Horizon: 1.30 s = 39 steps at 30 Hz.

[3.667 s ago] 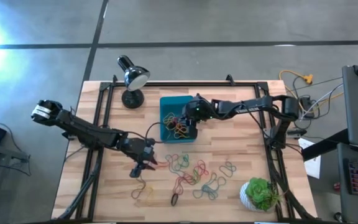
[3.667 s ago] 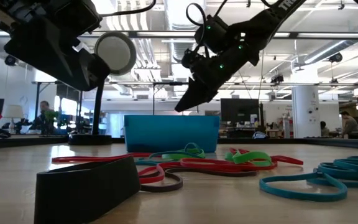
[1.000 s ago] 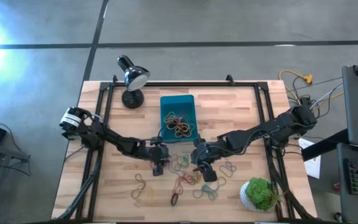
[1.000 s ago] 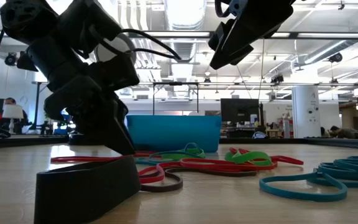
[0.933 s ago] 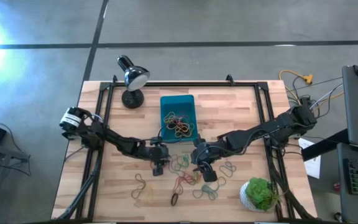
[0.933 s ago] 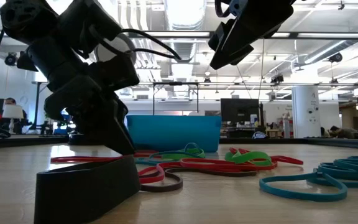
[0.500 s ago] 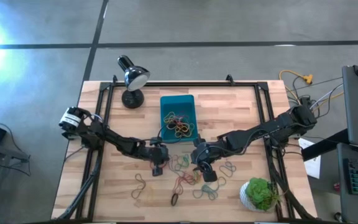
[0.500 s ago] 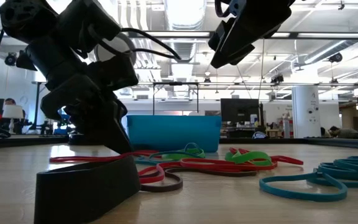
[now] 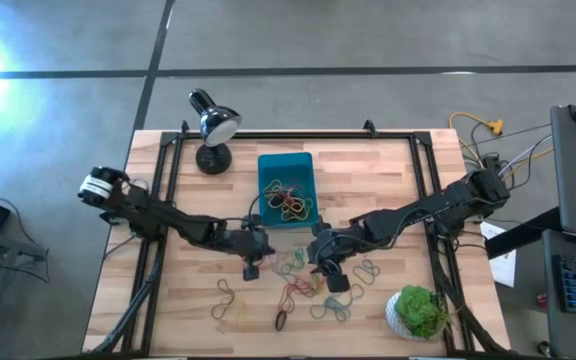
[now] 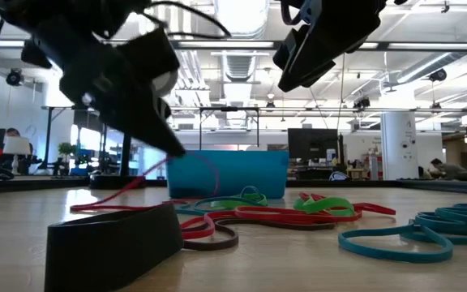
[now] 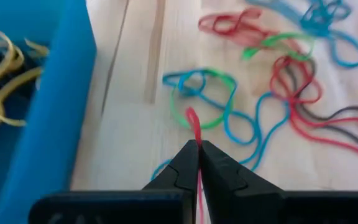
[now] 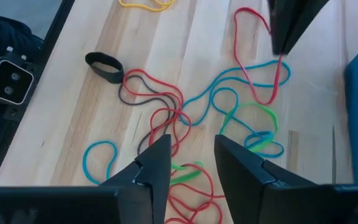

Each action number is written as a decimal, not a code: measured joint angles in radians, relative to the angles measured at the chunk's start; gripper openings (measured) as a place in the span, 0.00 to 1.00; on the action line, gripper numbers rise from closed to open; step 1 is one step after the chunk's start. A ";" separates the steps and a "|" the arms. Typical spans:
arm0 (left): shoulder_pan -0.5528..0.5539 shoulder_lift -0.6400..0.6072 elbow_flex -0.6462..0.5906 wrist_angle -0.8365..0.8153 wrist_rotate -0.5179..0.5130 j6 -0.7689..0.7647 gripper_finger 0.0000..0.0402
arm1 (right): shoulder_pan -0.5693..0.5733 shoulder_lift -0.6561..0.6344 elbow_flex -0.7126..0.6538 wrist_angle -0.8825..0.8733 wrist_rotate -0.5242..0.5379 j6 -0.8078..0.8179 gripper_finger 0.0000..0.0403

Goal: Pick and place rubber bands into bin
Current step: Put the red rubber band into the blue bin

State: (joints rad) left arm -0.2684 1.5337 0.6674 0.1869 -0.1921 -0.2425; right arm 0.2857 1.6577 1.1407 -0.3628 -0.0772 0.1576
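The teal bin (image 9: 286, 168) stands at the table's far middle with several yellow, red and dark rubber bands (image 9: 288, 203) in it. More loose rubber bands (image 9: 313, 283) lie in a tangle on the wood nearer the front. My left gripper (image 9: 251, 264) is shut on a red rubber band (image 11: 193, 124), just in front of the bin's near left corner and raised off the table. My right gripper (image 12: 191, 146) is open and empty above the tangle (image 12: 166, 118); in the high view it (image 9: 320, 268) is right of my left gripper. My left gripper pinches the red rubber band between its two fingertips; a short bend of it (image 11: 192, 119) pokes out past the tips. The fingers slant down from above. The rest of the band (image 12: 261, 62) hangs slack below them, its lower end (image 10: 112, 200) on the table.
A black desk lamp (image 9: 211, 125) stands at the far left beside the bin. A green plant in a white pot (image 9: 418, 312) stands at the near right corner. A wide black band (image 9: 280, 320) lies near the front edge. Black frame rails (image 9: 158, 200) run along both table sides.
My left gripper has come down, closed, and has drawn the red rubber band off the table; the band now hangs from the fingers with its lower end still on the wood. My right gripper has moved away from the bin.
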 joint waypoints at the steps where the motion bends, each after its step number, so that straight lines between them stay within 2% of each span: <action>1: 0.000 -0.017 0.000 -0.003 0.000 0.015 0.00 | 0.000 0.000 -0.002 0.000 0.000 0.001 0.29; 6: 0.000 -0.120 0.001 -0.004 -0.008 0.081 0.00 | 0.000 0.000 -0.026 -0.001 0.000 0.033 0.27; 13: 0.013 -0.274 0.004 -0.038 -0.118 0.198 0.00 | 0.000 0.000 -0.074 0.008 0.028 0.098 0.25; 21: 0.130 -0.353 0.010 -0.041 -0.157 0.321 0.00 | 0.000 0.004 -0.141 0.150 0.028 0.113 0.24; 31: 0.317 -0.246 0.084 -0.012 -0.156 0.416 0.00 | 0.000 0.004 -0.158 0.189 0.028 0.113 0.23; 39: 0.387 -0.069 0.162 -0.012 -0.051 0.432 0.00 | 0.000 0.004 -0.178 0.201 0.028 0.121 0.22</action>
State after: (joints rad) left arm 0.1184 1.4645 0.8298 0.1752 -0.2436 0.1894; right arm 0.2859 1.6615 0.9626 -0.1621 -0.0490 0.2786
